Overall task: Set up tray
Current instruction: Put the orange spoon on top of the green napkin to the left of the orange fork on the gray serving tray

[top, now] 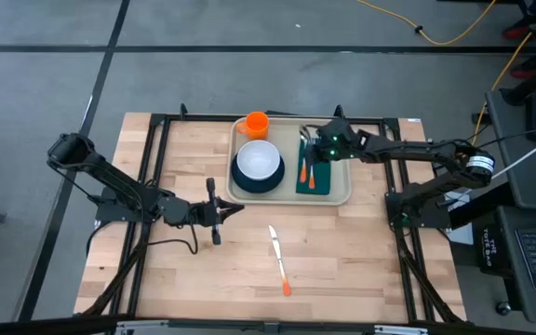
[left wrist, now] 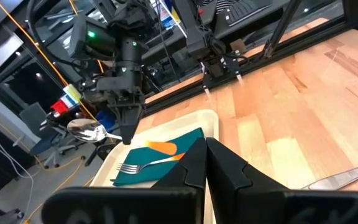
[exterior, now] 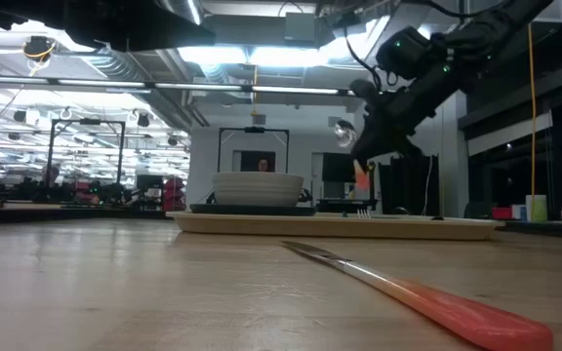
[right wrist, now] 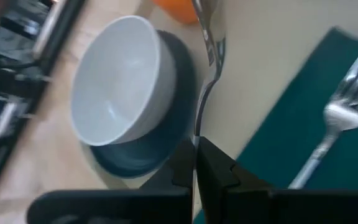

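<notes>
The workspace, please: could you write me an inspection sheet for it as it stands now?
Surface: wooden table, bare at front but for the knife.
Job's things: tray holds white bowl on teal plate, green napkin with fork; orange cup at its rim; knife on table.
Clutter: nothing seen.
Grippers: right gripper shut on spoon above tray; left gripper shut, waiting left.
Cables: yellow cable on floor.
Surroundings: open lab room.

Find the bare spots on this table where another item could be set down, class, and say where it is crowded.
Free: the wood right of the knife, and the near left corner of the table. Crowded: the tray, with bowl, napkin, fork and cup.
</notes>
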You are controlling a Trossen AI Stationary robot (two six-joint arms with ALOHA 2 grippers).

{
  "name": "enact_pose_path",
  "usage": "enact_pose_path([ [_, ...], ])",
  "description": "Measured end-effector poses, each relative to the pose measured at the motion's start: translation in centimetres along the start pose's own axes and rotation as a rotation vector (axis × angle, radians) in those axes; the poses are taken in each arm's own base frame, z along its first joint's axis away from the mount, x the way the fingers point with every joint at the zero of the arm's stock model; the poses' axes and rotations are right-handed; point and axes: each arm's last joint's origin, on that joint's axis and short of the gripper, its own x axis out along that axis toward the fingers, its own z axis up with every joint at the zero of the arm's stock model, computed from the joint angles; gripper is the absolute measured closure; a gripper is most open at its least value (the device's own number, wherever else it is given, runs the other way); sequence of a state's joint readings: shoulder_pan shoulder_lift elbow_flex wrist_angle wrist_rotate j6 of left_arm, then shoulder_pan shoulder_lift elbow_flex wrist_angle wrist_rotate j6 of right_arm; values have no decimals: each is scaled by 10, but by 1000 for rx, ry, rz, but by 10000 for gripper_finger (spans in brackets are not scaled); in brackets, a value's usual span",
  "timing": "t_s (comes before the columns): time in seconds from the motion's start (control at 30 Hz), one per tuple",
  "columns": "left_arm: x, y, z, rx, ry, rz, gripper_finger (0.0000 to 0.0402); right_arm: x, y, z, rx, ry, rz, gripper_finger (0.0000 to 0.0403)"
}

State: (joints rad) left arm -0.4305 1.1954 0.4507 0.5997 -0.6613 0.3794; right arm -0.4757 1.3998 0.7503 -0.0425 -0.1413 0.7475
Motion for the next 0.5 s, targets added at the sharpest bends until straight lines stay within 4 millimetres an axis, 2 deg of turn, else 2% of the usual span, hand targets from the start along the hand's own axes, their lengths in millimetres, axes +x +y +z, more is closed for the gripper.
enact_pose_path([
  [0.3,0,0,0,3,4,-2,394,4,-22,-10,96,36,-45,394],
  [0.5,0,0,0,-1,-2,1,398,10,-28,-9,128,30,-56,394],
])
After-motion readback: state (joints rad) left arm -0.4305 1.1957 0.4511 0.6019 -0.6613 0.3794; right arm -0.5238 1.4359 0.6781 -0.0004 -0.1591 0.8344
